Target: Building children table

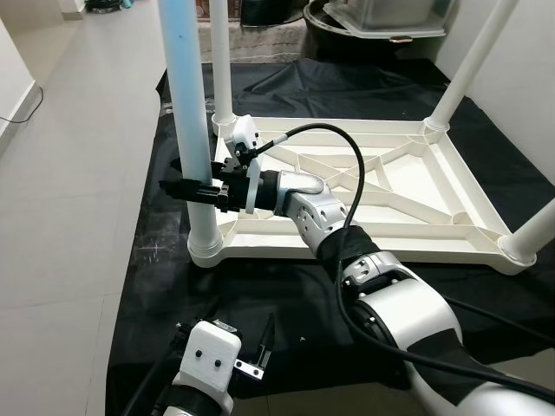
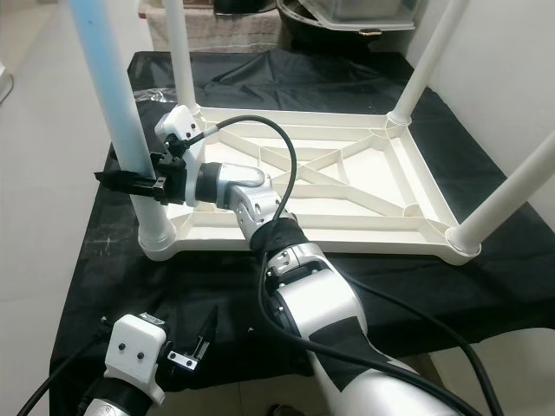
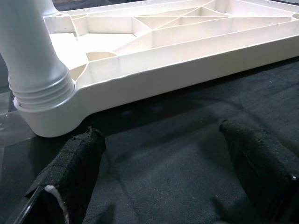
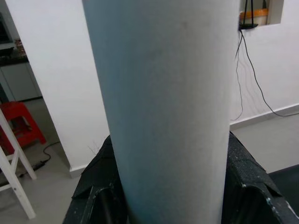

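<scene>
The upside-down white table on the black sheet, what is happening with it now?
The robot is assembling it. The tabletop lies upside down on the black sheet, with four legs standing in its corners. The right gripper is shut on the near-left leg, just above its socket. The left gripper is open, hovering low over the sheet near that corner.

Upturned tabletop (image 1: 381, 186) lay on black cloth (image 1: 156, 286), legs up at corners, near-left leg (image 1: 192, 130) seemingly seated in its socket.
</scene>
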Robot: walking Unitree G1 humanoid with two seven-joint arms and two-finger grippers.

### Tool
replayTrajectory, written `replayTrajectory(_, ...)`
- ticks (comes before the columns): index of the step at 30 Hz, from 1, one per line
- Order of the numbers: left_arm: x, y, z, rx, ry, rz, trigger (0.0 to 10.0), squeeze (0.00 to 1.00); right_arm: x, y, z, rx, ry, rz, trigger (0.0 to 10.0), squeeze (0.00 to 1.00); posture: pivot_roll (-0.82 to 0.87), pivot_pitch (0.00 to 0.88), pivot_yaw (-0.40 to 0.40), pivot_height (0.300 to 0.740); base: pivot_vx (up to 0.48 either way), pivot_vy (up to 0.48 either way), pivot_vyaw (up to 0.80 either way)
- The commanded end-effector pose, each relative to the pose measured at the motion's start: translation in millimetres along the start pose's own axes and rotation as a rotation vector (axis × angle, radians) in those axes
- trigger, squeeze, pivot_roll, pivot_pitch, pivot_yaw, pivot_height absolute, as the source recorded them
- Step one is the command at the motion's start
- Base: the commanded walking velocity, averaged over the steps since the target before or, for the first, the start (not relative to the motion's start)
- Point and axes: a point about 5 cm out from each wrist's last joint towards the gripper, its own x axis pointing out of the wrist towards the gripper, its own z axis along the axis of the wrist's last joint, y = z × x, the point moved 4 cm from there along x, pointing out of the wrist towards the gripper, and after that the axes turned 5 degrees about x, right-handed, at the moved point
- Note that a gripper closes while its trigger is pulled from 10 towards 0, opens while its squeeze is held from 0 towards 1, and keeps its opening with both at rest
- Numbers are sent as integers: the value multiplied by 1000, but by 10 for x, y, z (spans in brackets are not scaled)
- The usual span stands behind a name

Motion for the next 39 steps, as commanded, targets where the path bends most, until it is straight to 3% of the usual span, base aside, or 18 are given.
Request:
replayTrajectory(1,-10,-188,78,-48,-18,-52,10000,0,-35,-19,-57,43,-16,-16,0,0,24,134,-76,740,0,0,0)
replayTrajectory(12,30,-155,33,-46,-18,-57,10000,0,-564,-431,-140,42,-35,-361,0,0,0,103,-49,740,0,0,0)
replayTrajectory(13,38,-143,20,-44,-17,-60,10000,0,-761,-557,-153,34,-32,-494,0,0,-13,94,-39,740,0,0,0)
replayTrajectory(14,38,-143,20,-44,-17,-60,10000,0,-761,-557,-153,34,-32,-494,0,0,-13,94,-39,740,0,0,0)
replayTrajectory(15,54,-123,1,-40,-17,-66,10000,0,-1066,-718,-195,15,-14,-706,0,0,-33,88,-21,740,0,0,0)
replayTrajectory(16,54,-123,1,-40,-17,-66,10000,0,-1066,-718,-195,15,-14,-706,0,0,-33,88,-21,740,0,0,0)
replayTrajectory(17,72,-104,-20,-36,-16,-73,10000,0,-1462,-844,-263,-15,20,-971,0,0,-42,84,-10,740,0,0,0)
replayTrajectory(18,72,-104,-20,-36,-16,-73,10000,0,-1462,-844,-263,-15,20,-971,0,0,-42,84,-10,740,0,0,0)
replayTrajectory(19,87,-88,-34,-32,-16,-77,10000,0,-1756,-887,-299,-44,47,-1156,0,0,-45,82,-8,740,0,0,0)
replayTrajectory(20,87,-88,-34,-32,-16,-77,10000,0,-1756,-887,-299,-44,47,-1156,0,0,-45,82,-8,740,0,0,0)
replayTrajectory(22,110,-67,-55,-27,-15,-85,10000,0,-2248,-785,-365,-95,95,-1513,0,0,-45,76,-1,740,0,0,0)
replayTrajectory(23,110,-67,-55,-27,-15,-85,10000,0,-2248,-785,-365,-95,95,-1513,0,0,-45,76,-1,740,0,0,0)
replayTrajectory(25,124,-53,-66,-24,-14,-88,10000,0,-2487,-527,-435,-89,99,-1771,0,0,-41,73,2,740,0,0,0)
replayTrajectory(33,141,-35,-81,-19,-12,-85,10000,0,-2405,-289,-639,-4,129,-1890,0,0,-37,70,-1,740,0,0,0)
replayTrajectory(34,145,-32,-85,-18,-11,-84,10000,0,-2303,-294,-674,20,111,-1848,1490,0,-37,70,-1,740,0,0,0)
replayTrajectory(37,147,-31,-88,-19,-11,-84,10000,0,-2236,-291,-685,37,98,-1824,1490,0,-37,70,-1,740,0,0,0)
replayTrajectory(38,149,-31,-90,-18,-11,-84,10000,0,-2154,-311,-658,5,96,-1761,10000,0,-37,70,-1,740,0,0,0)
replayTrajectory(39,149,-31,-90,-18,-11,-84,10000,0,-2154,-311,-658,5,96,-1761,10000,0,-37,70,-1,740,0,0,0)
